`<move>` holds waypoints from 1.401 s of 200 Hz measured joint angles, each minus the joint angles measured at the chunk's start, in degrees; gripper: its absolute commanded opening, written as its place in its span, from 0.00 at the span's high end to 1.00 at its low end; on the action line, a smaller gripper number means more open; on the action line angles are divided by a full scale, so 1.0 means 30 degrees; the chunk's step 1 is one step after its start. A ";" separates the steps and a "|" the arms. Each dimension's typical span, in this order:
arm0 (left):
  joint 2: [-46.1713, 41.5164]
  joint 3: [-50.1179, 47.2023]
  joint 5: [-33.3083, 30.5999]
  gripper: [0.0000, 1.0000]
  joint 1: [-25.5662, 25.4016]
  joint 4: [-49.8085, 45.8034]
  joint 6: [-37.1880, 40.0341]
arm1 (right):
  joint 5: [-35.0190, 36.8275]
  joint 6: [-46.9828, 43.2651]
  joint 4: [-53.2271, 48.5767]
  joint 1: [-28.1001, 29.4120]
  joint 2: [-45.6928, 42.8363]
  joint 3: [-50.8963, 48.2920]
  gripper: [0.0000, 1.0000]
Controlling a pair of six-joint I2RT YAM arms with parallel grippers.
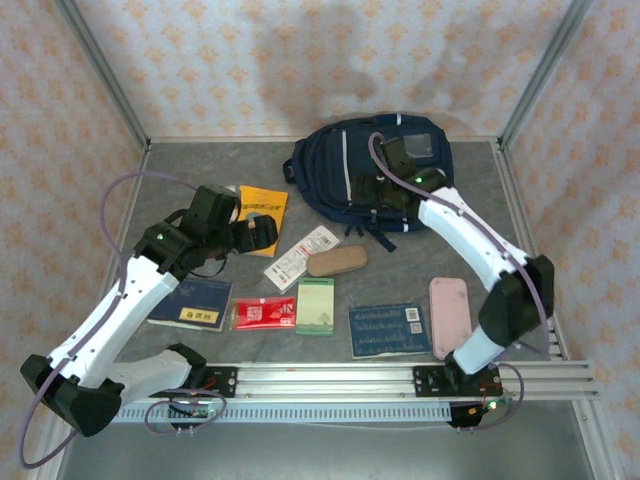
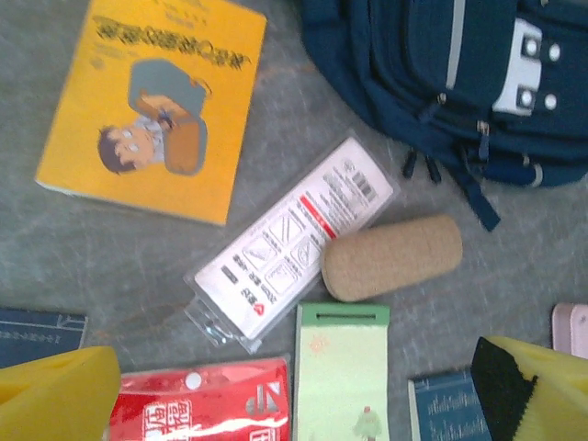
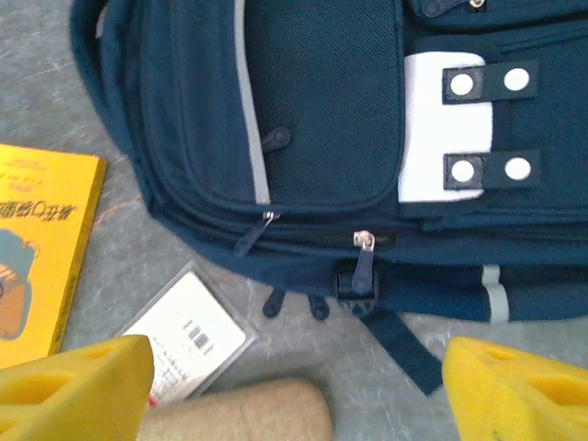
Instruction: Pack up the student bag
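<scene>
Navy student bag lies front-up at far centre of table, R gripper above its near edge w/ fingers spread, empty; L gripper also spread wide, empty, over yellow book, clear packet & cork case.

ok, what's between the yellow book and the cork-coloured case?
A clear blister pack holding a white card, diagonal between yellow book and cork-coloured case. Left wrist view shows it.
</scene>
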 measured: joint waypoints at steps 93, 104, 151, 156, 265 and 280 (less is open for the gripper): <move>-0.0874 -0.1005 0.2659 0.08 -0.0044 0.0772 0.1778 | -0.4350 -0.0576 0.0882 -0.1217 1.1533 0.9275 0.18; -0.0867 -0.1013 0.2659 0.08 -0.0044 0.0765 0.1945 | -0.4269 -0.0670 0.0648 -0.1209 1.2407 1.0440 0.17; -0.0721 -0.1086 0.2404 0.08 -0.0517 0.0750 0.2448 | -0.1756 -0.1464 -0.1362 -0.0452 1.5548 1.5533 0.19; -0.0663 -0.1086 0.2353 0.08 -0.0539 0.0758 0.2499 | -0.1348 -0.1494 -0.1581 -0.0299 1.5795 1.5956 0.20; -0.0313 -0.1049 0.0991 0.20 -0.0794 0.0692 0.3045 | -0.0466 -0.0998 -0.2368 0.0058 1.6538 1.6313 1.00; -0.0313 -0.0918 0.0860 0.22 -0.0794 0.0554 0.3067 | -0.1035 -0.0772 -0.2557 -0.0255 1.6276 1.6313 1.00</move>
